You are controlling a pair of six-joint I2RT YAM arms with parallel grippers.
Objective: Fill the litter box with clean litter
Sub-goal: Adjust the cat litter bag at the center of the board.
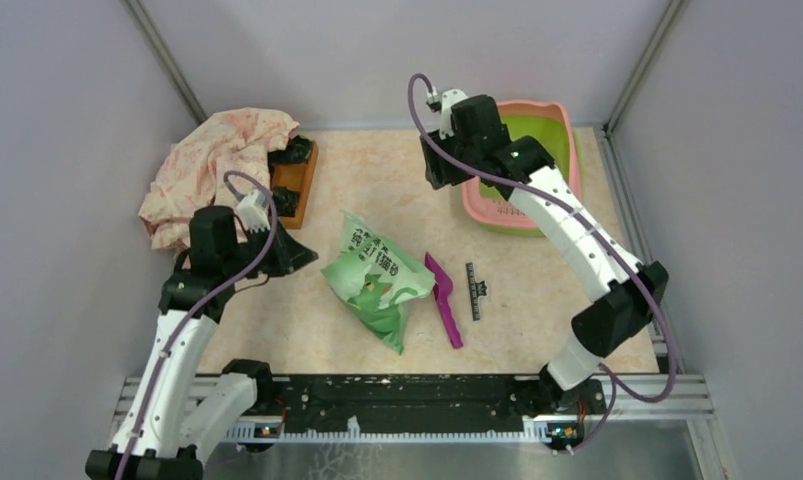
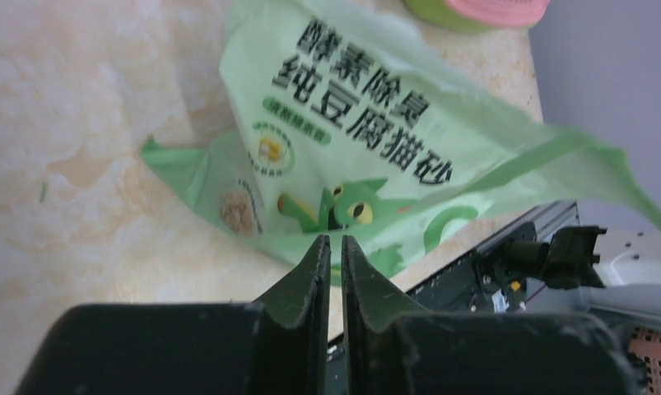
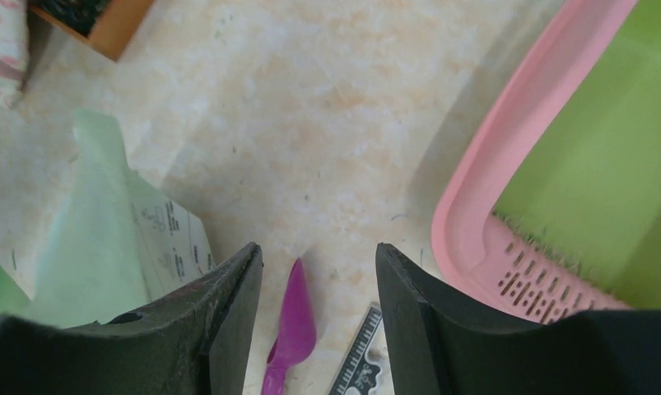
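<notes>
At worktop (image 1: 377,170) far-right corner we note litter box (image 1: 533,104), rim close to side wall. R claw (image 3: 318,251) apart beside its pink edge; L claw (image 2: 333,240) nearly together, gripping nothing, nr bag (image 2: 360,123).

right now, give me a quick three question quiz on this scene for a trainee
1. True or false: the purple scoop lies inside the litter box.
2. The right pincer is: A) open and empty, B) shut on the scoop, C) shut and empty.
3. What printed item lies just left of the scoop in the top view?
Key: 1 false; 2 A; 3 the green bag.
</notes>
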